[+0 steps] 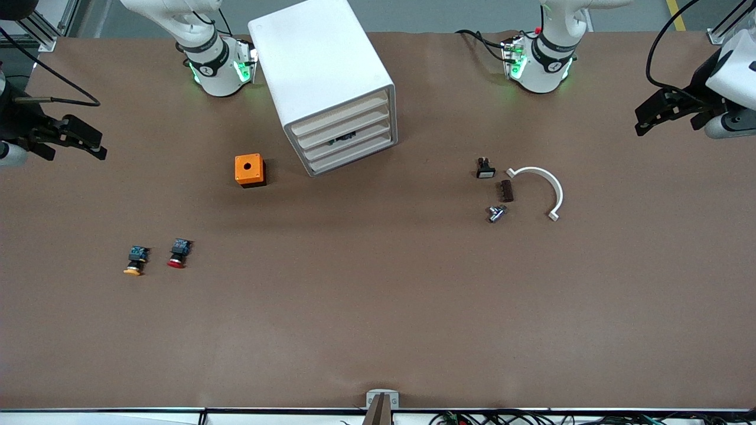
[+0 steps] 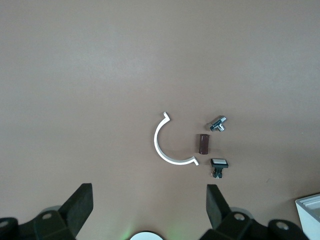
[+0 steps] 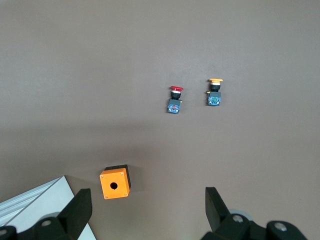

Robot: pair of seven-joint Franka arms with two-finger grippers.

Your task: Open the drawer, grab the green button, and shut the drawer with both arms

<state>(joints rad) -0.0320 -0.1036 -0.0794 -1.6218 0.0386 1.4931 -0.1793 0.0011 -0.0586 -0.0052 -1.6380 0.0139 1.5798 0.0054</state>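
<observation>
The white cabinet (image 1: 322, 77) stands near the robots' bases, and its cream drawer fronts (image 1: 345, 137) are all pushed in. A small dark thing (image 1: 344, 139) shows in a gap between the fronts. The green button is hidden. My left gripper (image 1: 664, 127) hangs open and empty over the left arm's end of the table; its wrist view (image 2: 149, 205) shows small things on the table beyond the fingers. My right gripper (image 1: 77, 154) hangs open and empty over the right arm's end; it also shows in its wrist view (image 3: 146, 209). A cabinet corner shows in both wrist views (image 2: 310, 215) (image 3: 35, 205).
An orange box with a round hole (image 1: 249, 170) (image 3: 114, 182) sits beside the cabinet. A red button (image 1: 178, 253) (image 3: 175, 99) and a yellow button (image 1: 135, 260) (image 3: 215, 92) lie nearer the camera. A white arc (image 1: 546, 183) (image 2: 165, 147), brown block (image 1: 506, 190), metal fitting (image 1: 497, 213) and black switch (image 1: 485, 168) lie toward the left arm's end.
</observation>
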